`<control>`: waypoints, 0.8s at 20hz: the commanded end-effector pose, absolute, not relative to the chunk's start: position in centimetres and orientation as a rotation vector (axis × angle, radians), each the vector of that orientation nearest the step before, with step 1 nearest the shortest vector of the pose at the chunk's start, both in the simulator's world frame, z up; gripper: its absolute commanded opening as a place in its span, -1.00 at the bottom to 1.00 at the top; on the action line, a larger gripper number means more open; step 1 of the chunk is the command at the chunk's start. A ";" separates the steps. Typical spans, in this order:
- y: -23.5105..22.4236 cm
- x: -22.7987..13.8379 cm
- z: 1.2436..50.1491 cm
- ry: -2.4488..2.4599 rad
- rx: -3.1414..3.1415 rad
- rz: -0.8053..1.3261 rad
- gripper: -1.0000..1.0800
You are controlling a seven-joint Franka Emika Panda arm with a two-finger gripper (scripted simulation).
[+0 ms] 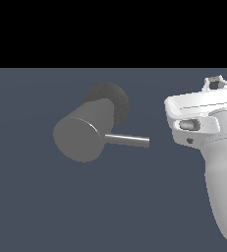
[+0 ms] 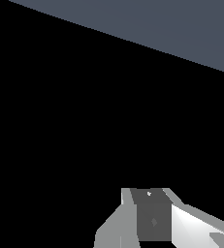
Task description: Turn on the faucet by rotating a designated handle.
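Exterior view: the handle (image 1: 127,140) sticks out sideways from the faucet (image 1: 85,133), its tip pointing at the arm.
Tool: hidden, grip unknown.
Gap: not touching.

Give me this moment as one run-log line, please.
phase: approach | gripper: state unclear, holds nothing visible | handle: untouched, free end toward arm | faucet: not contacted | arm: exterior view's right

Flat even simulator light, sharp focus, no cast shadows, soft sheen along handle (image 1: 127,140), black unlit background regions
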State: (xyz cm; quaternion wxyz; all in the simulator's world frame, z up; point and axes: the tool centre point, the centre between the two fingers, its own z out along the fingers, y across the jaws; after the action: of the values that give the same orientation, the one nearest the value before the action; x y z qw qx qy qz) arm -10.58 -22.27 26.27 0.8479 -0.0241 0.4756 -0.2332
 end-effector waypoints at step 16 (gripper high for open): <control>-22.4 -13.2 11.8 1.399 0.120 -0.518 -1.00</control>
State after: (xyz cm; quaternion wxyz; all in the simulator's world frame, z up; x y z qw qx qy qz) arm -13.00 -22.40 12.47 0.7390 0.0520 0.6292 -0.2351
